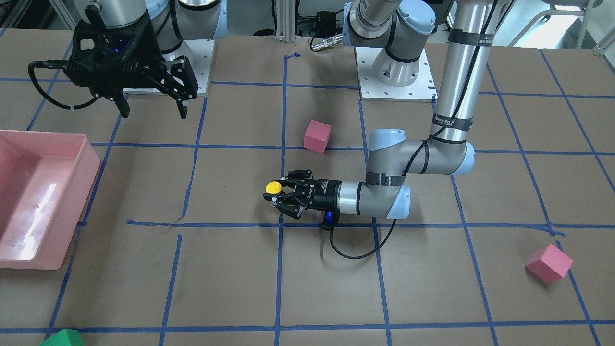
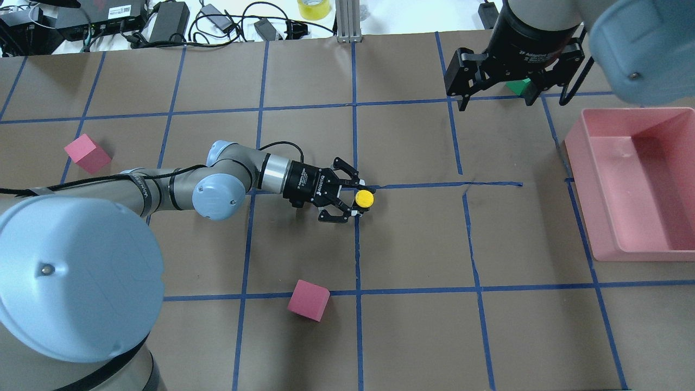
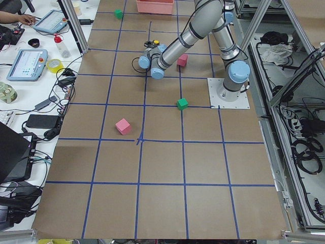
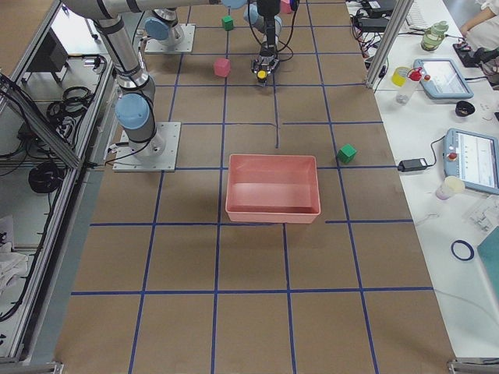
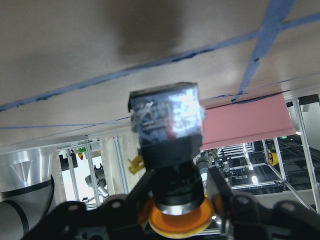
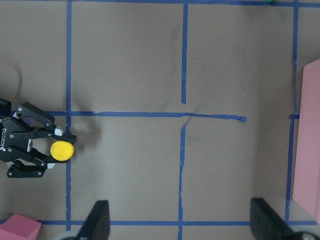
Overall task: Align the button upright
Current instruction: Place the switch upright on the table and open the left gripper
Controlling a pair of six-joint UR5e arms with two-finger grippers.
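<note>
– At mid-tabletop [image 2: 412,336], by a blue tape line [image 2: 434,185], left pincer [image 2: 359,200] is clamped on the button [image 1: 274,187], with its yellow cap facing up!
– Base down, then?
– Looks it: the silvery base points at the tabletop. Touching or not, I can't tell.
– What's left?
– Seat it, let go, see it stand. Right pincer [image 2: 495,102] hangs wide and empty, well apart.

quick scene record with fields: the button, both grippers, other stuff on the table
button: small push-button switch, round yellow cap facing up, gripped at its black body
left gripper: shut on the button, lying horizontal, low over the table
right gripper: open, empty, raised beside the pink plastic bin
other things: two pink cubes, two green cubes
button touching table: cannot tell
</note>
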